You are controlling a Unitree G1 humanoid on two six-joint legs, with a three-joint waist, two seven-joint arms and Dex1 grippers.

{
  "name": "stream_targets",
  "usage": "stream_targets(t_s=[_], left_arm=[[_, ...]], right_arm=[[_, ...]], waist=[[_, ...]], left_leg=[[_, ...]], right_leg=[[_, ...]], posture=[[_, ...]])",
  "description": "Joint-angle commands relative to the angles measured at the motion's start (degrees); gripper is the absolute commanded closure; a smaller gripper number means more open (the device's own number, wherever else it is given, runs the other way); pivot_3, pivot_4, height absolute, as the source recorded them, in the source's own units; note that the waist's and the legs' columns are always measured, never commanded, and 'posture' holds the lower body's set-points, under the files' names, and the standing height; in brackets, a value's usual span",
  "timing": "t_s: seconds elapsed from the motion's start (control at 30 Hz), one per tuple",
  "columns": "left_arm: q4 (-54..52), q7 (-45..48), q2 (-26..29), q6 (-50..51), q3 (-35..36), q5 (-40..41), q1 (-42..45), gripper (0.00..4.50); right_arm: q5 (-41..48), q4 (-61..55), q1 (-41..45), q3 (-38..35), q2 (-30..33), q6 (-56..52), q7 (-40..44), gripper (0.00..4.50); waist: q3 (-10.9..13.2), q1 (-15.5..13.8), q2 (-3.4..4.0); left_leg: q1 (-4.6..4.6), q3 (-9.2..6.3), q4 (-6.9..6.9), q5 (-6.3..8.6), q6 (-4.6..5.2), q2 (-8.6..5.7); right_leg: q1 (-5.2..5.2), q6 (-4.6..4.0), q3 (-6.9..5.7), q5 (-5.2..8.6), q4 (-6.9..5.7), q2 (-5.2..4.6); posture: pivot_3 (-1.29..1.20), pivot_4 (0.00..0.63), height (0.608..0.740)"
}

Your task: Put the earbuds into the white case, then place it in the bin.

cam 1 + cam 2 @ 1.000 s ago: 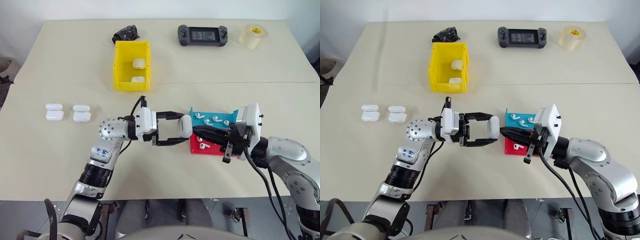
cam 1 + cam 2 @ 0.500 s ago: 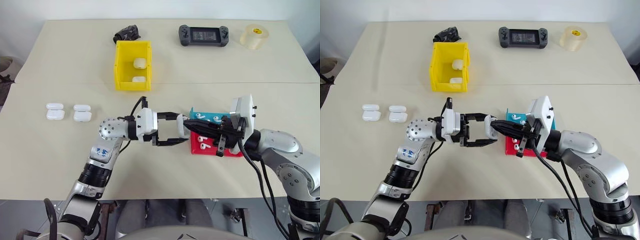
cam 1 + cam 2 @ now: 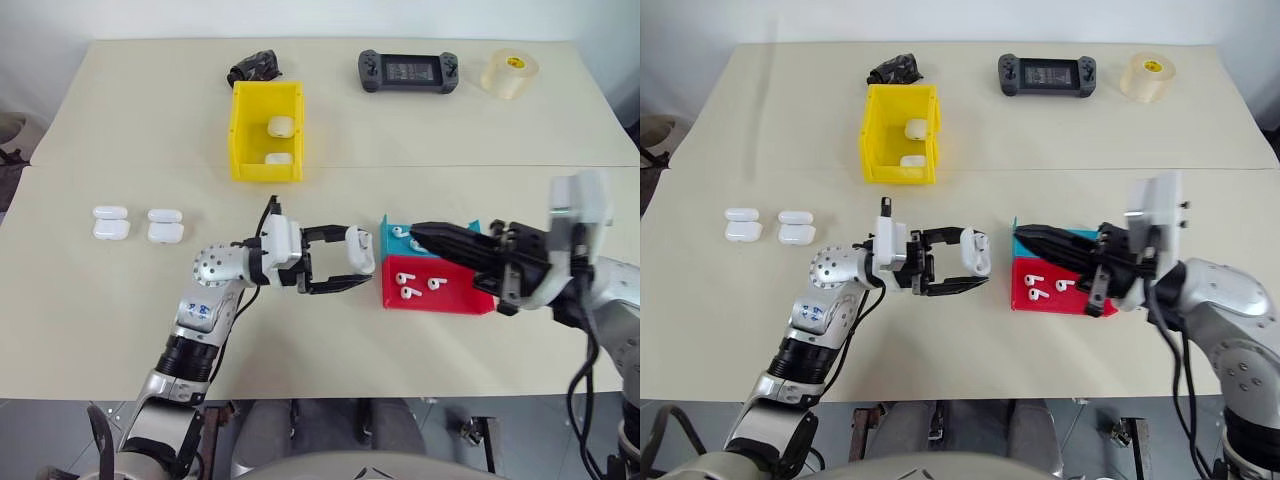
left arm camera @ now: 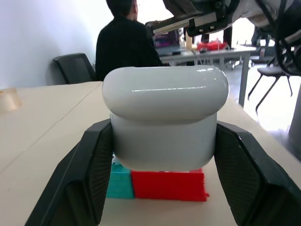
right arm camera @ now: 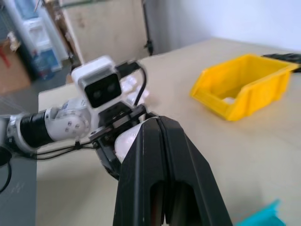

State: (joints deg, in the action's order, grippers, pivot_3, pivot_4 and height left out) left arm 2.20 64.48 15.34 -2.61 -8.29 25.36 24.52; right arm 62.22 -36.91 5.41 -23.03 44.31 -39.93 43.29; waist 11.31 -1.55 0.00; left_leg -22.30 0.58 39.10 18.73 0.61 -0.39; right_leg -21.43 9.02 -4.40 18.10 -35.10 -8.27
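Earbuds (image 3: pixel 404 279): three lie in the red tray (image 3: pixel 440 299), close below the right pincer's (image 3: pixel 418 233) tips, and at least one more (image 3: pixel 400 231) shows in the blue tray (image 3: pixel 392 235) right by those tips; the arm hides the rest of that tray. One white case (image 3: pixel 361 251) sits clamped between the two black fingers of the left pincer (image 3: pixel 352 262), lifted off the counter (image 3: pixel 100 330) with its lid open in the left wrist view. The two trays stand just past this pincer's tips, the blue one behind the red one, touching.

The right pincer points toward the left pincer, its tips a short way from the held case. Its two fingers are pressed together, and nothing is seen between them.

Farther beyond the left pincer stands one yellow bin (image 3: pixel 264 132), well apart, with two white cases (image 3: pixel 278 127) inside. Behind the left pincer, near its arm's outer side, two more cases (image 3: pixel 164 226) lie on the counter with lids open, side by side.

At the counter's far edge are one black handheld game console (image 3: pixel 408 71), one roll of clear tape (image 3: pixel 507 73) and one dark crumpled item (image 3: pixel 252 67) just behind the bin. In the left wrist view one person (image 4: pixel 124 44) in dark clothing sits in the background.
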Motion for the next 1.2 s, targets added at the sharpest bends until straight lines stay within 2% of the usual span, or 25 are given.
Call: stream_targets(t_s=[0.03,0.13,0.23,0.37,0.53,0.73,0.87,1.03,1.2], left_arm=[[-4.9,2.8,-0.6,2.2,2.2,7.7,-2.2,1.7],[-6.6,2.7,-0.7,4.9,2.1,9.6,-2.9,1.7],[-8.8,2.8,-0.6,8.7,2.5,12.7,-3.5,1.7],[-9.9,3.7,-0.1,10.4,2.2,13.2,-4.2,1.7],[-10.7,4.5,0.0,10.4,2.9,12.8,-4.9,1.7],[-11.2,4.3,0.8,9.5,3.2,11.6,-5.8,1.7],[-12.2,3.0,0.5,8.5,3.3,11.1,-6.8,1.7],[-13.8,1.5,-0.2,7.7,2.6,10.3,-8.6,1.7],[-14.9,0.2,-0.8,7.2,2.1,9.9,-9.6,1.7]], right_arm=[[-4.4,1.7,-6.1,-5.8,1.5,3.8,4.2,3.54],[-7.7,4.8,-10.0,-7.9,1.6,6.6,7.4,2.46],[-15.2,9.5,-15.8,-9.6,2.9,12.4,13.4,1.44],[-17.2,14.3,-17.4,-11.5,3.1,15.2,16.0,0.1],[-21.7,15.9,-16.2,-8.1,5.7,16.1,17.7,0.04],[-23.5,17.4,-4.2,0.4,10.9,10.0,15.1,0.04],[-30.6,23.1,10.7,13.3,17.4,-0.1,11.9,0.04],[-42.7,33.9,27.4,29.4,18.0,3.8,18.8,0.04],[-51.5,45.3,37.4,37.9,16.3,10.4,25.3,0.04]], waist=[[0.0,0.0,0.0],[0.0,0.0,0.0],[0.0,-0.1,0.0],[0.0,0.2,0.01],[0.0,0.2,0.02],[0.0,0.2,0.03],[0.0,0.1,0.05],[0.0,0.1,0.06],[0.0,0.3,0.06]], left_leg=[[0.0,0.01,0.0,0.0,0.0,0.03],[0.0,0.05,0.01,0.0,0.02,-0.03],[0.04,0.06,0.01,-0.03,0.05,-0.13],[0.09,0.05,0.01,-0.03,0.05,-0.12],[0.13,0.06,0.0,-0.03,0.05,-0.03],[0.14,0.05,0.01,-0.04,0.03,0.07],[0.08,0.07,0.02,-0.04,0.04,0.06],[0.01,0.03,0.02,-0.05,0.04,0.04],[-0.1,0.05,0.01,-0.04,0.06,0.02]], right_leg=[[0.01,0.0,0.0,0.0,0.02,0.0],[0.05,0.0,0.02,0.0,0.03,-0.02],[0.08,0.0,0.03,0.0,0.0,-0.02],[0.1,0.0,0.05,0.0,0.02,-0.02],[0.1,-0.01,0.08,0.0,0.01,0.04],[0.08,-0.03,0.11,-0.01,0.06,0.02],[0.05,-0.02,0.1,-0.02,0.09,-0.1],[0.0,-0.02,-0.01,-0.02,0.13,-0.09],[-0.05,0.01,-0.03,-0.03,0.17,-0.13]], posture=[[0.0,0.15,0.74],[0.0,0.15,0.74],[0.0,0.15,0.74],[0.0,0.15,0.74],[0.0,0.15,0.74],[0.0,0.15,0.74],[0.0,0.15,0.74],[0.0,0.15,0.74],[0.0,0.15,0.74]])
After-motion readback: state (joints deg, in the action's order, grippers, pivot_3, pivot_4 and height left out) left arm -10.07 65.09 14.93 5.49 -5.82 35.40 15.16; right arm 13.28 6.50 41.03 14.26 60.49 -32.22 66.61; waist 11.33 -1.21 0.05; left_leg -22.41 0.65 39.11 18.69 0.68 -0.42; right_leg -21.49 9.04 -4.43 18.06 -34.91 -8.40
